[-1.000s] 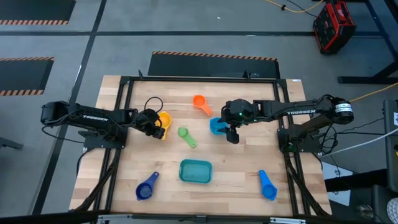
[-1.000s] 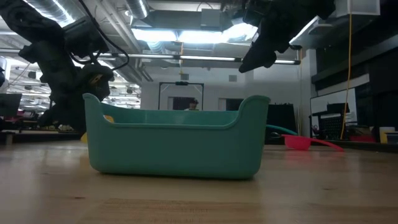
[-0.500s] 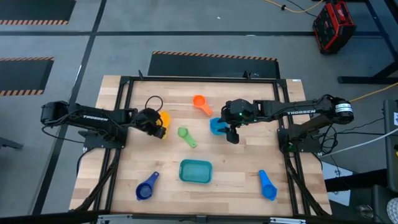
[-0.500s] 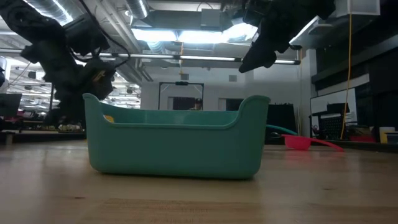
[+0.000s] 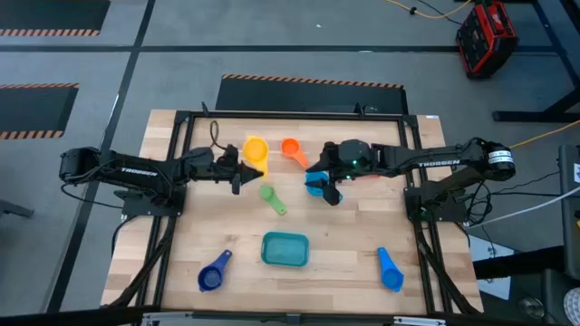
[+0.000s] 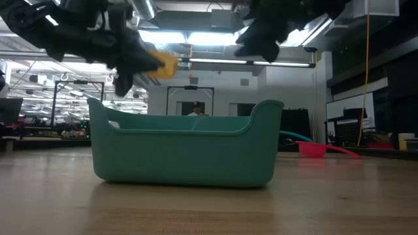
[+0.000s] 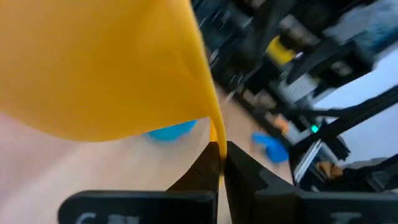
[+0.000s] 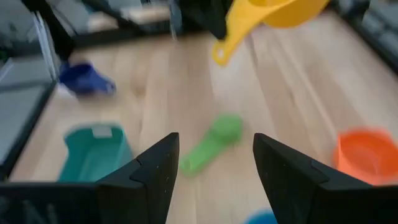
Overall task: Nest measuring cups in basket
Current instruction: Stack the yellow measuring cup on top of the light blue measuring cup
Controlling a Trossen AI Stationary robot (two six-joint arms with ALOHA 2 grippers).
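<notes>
Left of the teal basket (image 5: 285, 249), the left gripper (image 5: 237, 172) pinches the yellow cup (image 5: 255, 149) aloft; right gripper (image 5: 328, 192) hangs spread beyond the basket. Basket looks empty, so nesting's barely started and every cup is left.

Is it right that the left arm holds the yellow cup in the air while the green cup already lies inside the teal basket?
Not quite. The left gripper does hold the yellow cup up. But the green cup lies on the table, not in the basket, which sits nearer the front edge and holds no cup. The high view shows this.
</notes>
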